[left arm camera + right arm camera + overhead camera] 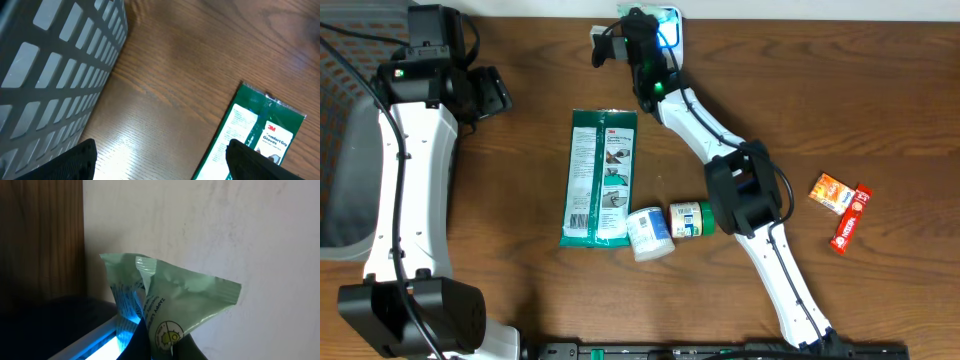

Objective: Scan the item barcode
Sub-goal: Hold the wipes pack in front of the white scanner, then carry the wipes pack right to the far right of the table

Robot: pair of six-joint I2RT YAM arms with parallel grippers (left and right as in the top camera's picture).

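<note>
My right hand (159,342) is clamped on the lower edge of the pale green crinkled plastic packet (175,295), holding it up at 12 o'clock on the brown wooden counter (880,110). Just past it, at the packet's 4 o'clock, glows the blue-lit scanner window (102,342). I judge I should tilt the printed face slowly toward that light, keeping the film taut. My left hand (485,92), fingers apart and empty, hangs at 10 o'clock.

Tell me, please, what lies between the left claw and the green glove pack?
Only bare table; the overhead view shows nothing between the left claw and the green glove pack.
</note>
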